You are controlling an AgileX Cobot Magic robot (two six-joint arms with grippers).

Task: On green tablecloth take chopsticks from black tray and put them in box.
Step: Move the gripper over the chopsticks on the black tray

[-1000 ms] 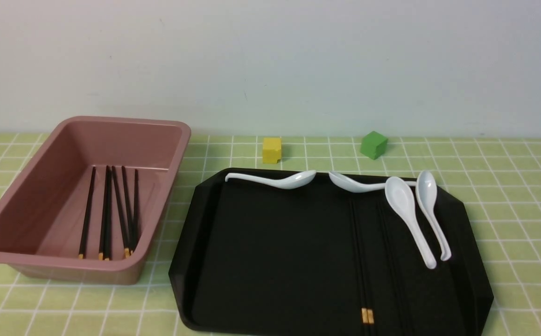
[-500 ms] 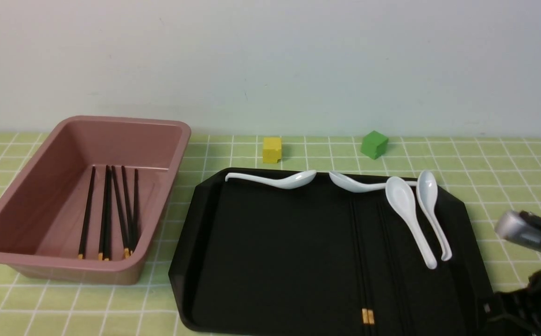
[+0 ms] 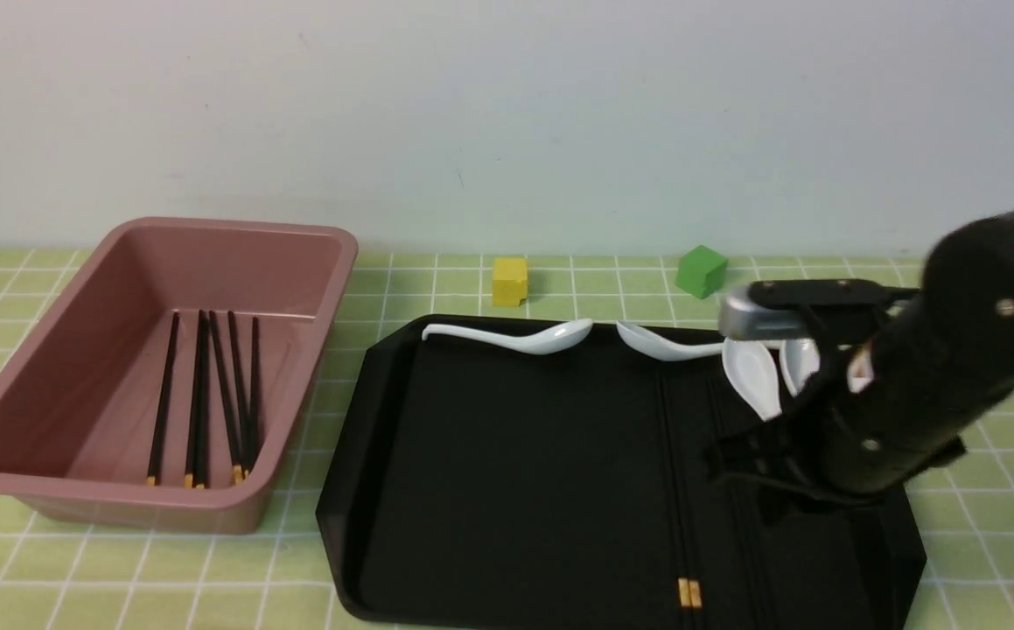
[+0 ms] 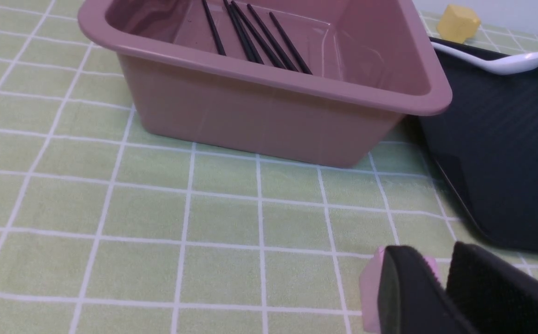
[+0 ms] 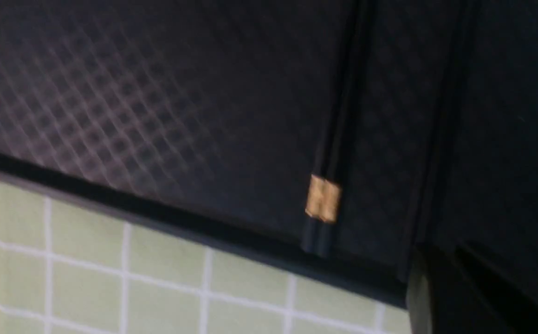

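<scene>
Your desk is covered by the green tablecloth [image 3: 437,280], checked with thin white lines. At 9 o'clock from the middle stands the pink box [image 3: 60,477]. Several chopsticks [image 3: 205,394] already lie along its floor, gold ends toward 6 o'clock.

The left gripper [image 4: 445,297] shows only in the left wrist view, low over bare cloth at the box's 6 o'clock side. You see two black fingers [image 4: 412,297] close together with a pale pink piece beside them. I cannot tell whether they are spread or pressed together.

A yellow cube [image 3: 509,280] sits on the cloth at 12 o'clock from the black tray [image 3: 515,481], and a green cube [image 3: 701,270] sits at about 1 o'clock. White spoons [image 3: 515,337] lie along the tray's 12 o'clock rim. The two rightmost are partly hidden by the right arm [image 3: 935,376].

On the tray's right half a chopstick pair [image 3: 688,592] lies side by side, running from 12 to 6 o'clock with the gold ends near the 6 o'clock rim. The right gripper [image 3: 756,477] hangs over the tray just at 3 o'clock from that pair. Black on black, its fingers cannot be read as spread or together, and nothing shows between them.
</scene>
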